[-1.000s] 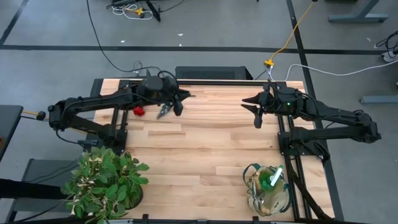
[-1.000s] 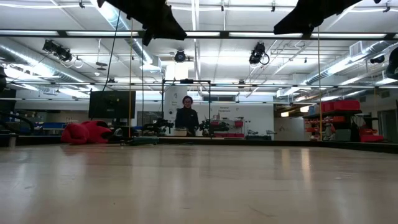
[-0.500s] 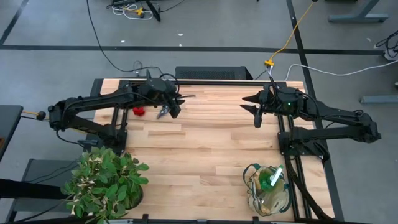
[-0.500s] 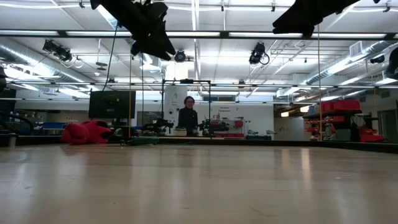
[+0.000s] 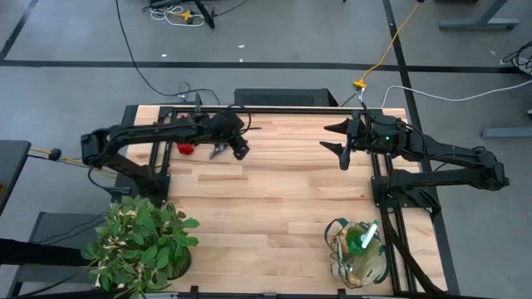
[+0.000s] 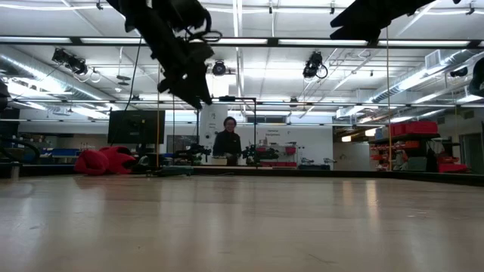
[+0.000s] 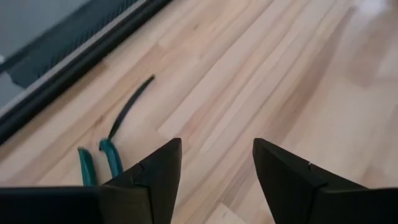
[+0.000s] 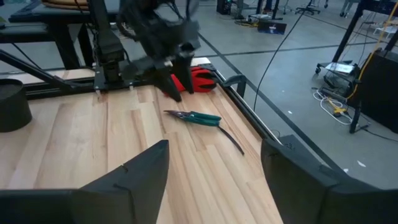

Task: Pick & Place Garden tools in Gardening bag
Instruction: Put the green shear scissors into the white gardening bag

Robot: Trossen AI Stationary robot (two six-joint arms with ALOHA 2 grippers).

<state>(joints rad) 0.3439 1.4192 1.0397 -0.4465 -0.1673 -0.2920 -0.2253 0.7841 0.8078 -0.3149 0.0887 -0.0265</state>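
Two pairs of fingers stand apart and bare, neither clamped on anything. The left gripper [image 7: 214, 177] hangs above the far part of the table [image 5: 274, 199] with its jaws spread, and just past its fingertips lie the pruning shears [image 7: 102, 158], green-handled, flat on the wood near the far rail; the spread looks meant for a descent on them. From the right wrist view the same shears [image 8: 194, 116] lie just in front of the red gloves [image 8: 200, 77], with the left arm hanging over both. The right gripper [image 5: 339, 143] waits with fingers parted at the far right side of the table, pointed toward the left arm, well apart from every tool. The gardening bag [image 5: 359, 253] sits at the near right edge, well apart from the shears and gloves, a green-and-white item [image 5: 366, 237] standing up out of it. A potted plant [image 5: 141, 242] fills the near left corner.
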